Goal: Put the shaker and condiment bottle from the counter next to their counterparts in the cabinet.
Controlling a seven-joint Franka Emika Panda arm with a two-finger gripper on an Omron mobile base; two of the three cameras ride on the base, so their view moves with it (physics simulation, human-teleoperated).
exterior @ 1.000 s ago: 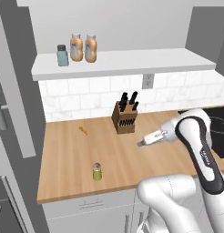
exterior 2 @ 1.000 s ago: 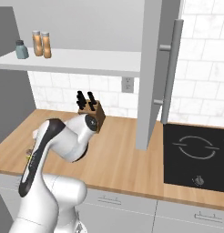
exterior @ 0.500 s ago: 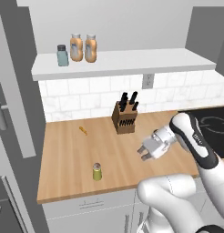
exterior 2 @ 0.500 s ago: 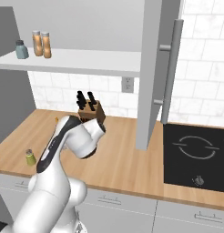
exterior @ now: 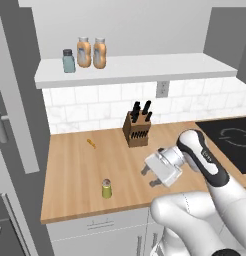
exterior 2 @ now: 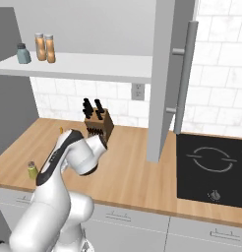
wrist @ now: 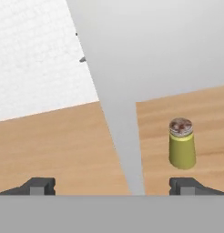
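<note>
The shaker stands upright at lower centre-left of the left base view, long axis vertical, cap up, on the wooden tabletop near its front edge. It is a small yellow-green cylinder, slightly tapered, with a rounded silver-grey cap; in the hand view it sits right of centre, just above the right fingertip. The tool hangs at centre right of the left base view, its fingers spread wide with nothing between them, apart from the shaker. At upper left, on the smooth white shelf of the cabinet, two rounded orange-tan bottles with pale grey caps stand upright side by side, a blue-grey shaker just left. A brown knife block sits at the tiled wall.
</note>
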